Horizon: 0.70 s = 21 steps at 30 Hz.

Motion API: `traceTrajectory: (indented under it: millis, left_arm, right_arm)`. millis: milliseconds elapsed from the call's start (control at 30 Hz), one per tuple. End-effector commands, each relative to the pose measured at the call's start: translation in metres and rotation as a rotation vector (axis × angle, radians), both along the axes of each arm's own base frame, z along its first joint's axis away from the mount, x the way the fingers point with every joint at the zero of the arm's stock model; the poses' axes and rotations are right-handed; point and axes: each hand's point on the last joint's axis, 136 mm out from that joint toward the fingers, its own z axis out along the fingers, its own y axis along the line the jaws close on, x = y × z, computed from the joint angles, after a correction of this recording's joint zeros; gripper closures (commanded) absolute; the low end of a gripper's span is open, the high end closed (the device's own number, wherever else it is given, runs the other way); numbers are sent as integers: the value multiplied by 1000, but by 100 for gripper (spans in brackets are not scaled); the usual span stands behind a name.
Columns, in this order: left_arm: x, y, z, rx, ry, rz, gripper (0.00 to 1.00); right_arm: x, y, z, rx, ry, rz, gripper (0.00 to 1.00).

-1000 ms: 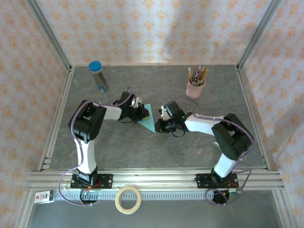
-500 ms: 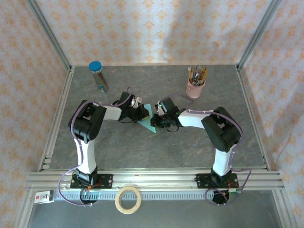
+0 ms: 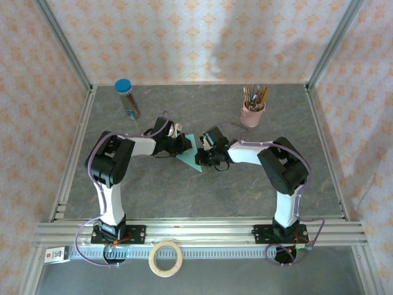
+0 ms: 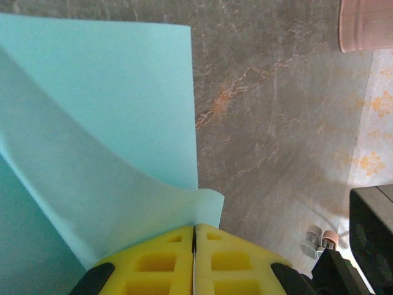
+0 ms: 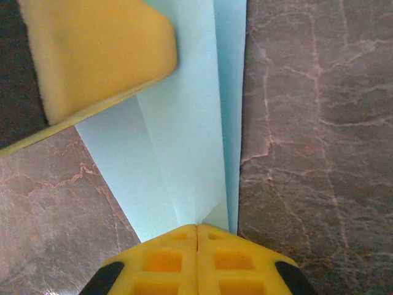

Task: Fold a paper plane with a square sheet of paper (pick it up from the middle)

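The square sheet of paper (image 3: 191, 156) is light turquoise and partly folded, lying mid-table between both grippers. My left gripper (image 3: 183, 146) is at its left side. In the left wrist view a lifted flap of the paper (image 4: 92, 123) curls up into my left gripper (image 4: 194, 228), whose jaws are shut on its edge. My right gripper (image 3: 202, 158) meets the sheet from the right. In the right wrist view creased layers of paper (image 5: 184, 141) converge into my right gripper (image 5: 196, 226), shut on them. A yellow finger (image 5: 98, 55) of the left gripper rests over the far end.
A pink cup of pencils (image 3: 253, 114) stands at the back right, also seen as the cup (image 4: 367, 24) in the left wrist view. A tube with a blue lid (image 3: 127, 98) stands back left. A tape roll (image 3: 166, 258) lies before the front rail.
My right arm has swung left, bringing its gripper onto the paper's right side and closing there. The left gripper has stayed at the paper.
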Motion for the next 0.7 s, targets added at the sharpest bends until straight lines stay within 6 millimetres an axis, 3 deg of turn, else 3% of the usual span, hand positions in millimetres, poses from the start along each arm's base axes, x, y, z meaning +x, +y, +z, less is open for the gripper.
traceTrajectory:
  millis: [0, 267, 433, 667]
  left_arm:
    - [-1, 2, -1, 32, -29, -15, 91]
    - [-2, 8, -26, 108, 9, -27, 92]
    - [0, 20, -42, 185, 31, -4, 92]
    - [25, 40, -33, 200, -24, 45, 92]
  right_arm:
    - [-16, -31, -40, -173, 83, -33, 94]
    - [-20, -36, -48, -206, 105, -31, 94]
    - [-26, -51, -59, -284, 122, -35, 95]
    - [-42, -76, -74, -401, 153, -9, 96]
